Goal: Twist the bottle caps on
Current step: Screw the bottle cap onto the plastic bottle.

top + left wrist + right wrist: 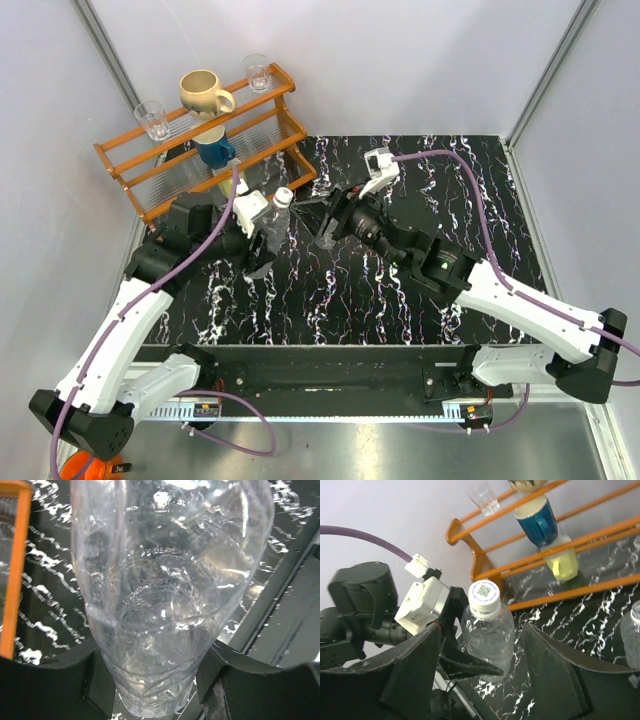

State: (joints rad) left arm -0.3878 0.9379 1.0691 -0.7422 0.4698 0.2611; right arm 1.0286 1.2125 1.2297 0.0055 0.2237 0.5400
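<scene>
Left fingers point(50, 690) grip the bottle point(165, 605); right fingers point(415, 670) hang released near its cap point(484, 596), close squarely, then twist.

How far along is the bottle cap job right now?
One white cap looks seated on the bottle clamped in the left hand. The right hand is open and apart from that cap, so this one still has to be tightened. Also left: the second bottle at the picture's edge; whether its cap is on I cannot tell.
</scene>
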